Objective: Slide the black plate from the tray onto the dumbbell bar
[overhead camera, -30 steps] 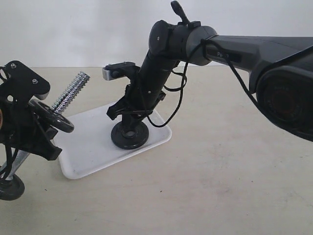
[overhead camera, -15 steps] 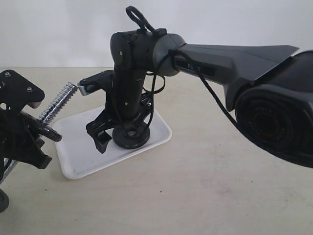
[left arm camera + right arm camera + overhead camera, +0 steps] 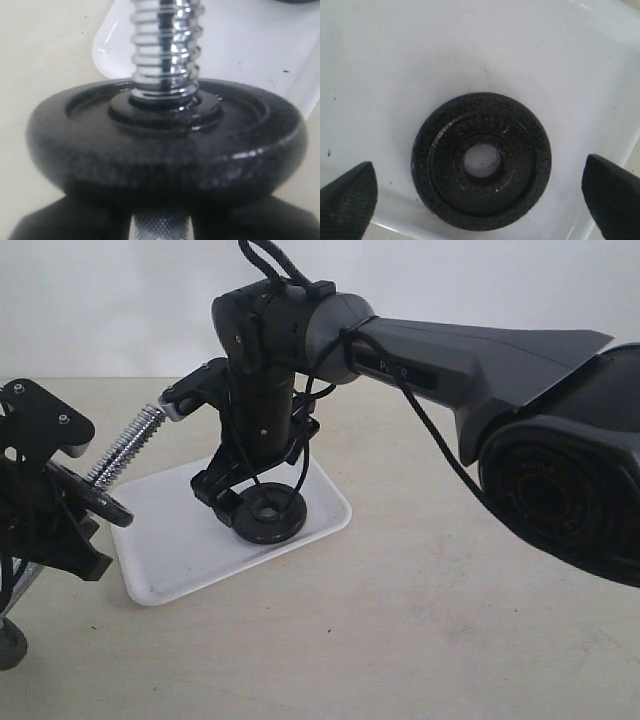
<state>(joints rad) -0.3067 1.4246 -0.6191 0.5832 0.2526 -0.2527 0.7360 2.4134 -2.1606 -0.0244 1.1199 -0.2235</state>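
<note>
1. Step in hand, as I judge it: taking up the black plate (image 3: 520, 160) with my right end effector (image 3: 480, 195).
2. Method advised: I should descend centred, one fingertip on each opposite side of the rim, and close on the outer edge, not the hole. Then I lift clear of the tray (image 3: 395, 60) rim before tilting the hole toward the threaded end.
3. Right end effector: released, jaws spread wide and flanking the plate. It holds nothing, and I see no contact.
4. Left end effector (image 3: 60, 510): clenched on the knurled middle of the dumbbell bar (image 3: 130, 445). In the exterior view the free threaded end points to 1 o'clock. A mounted disc (image 3: 165, 165) sits just beyond my grip.
5. Location: the plate lies flat at the tray's 3 o'clock side in the exterior view. The tray rests on the table (image 3: 450, 620).
</note>
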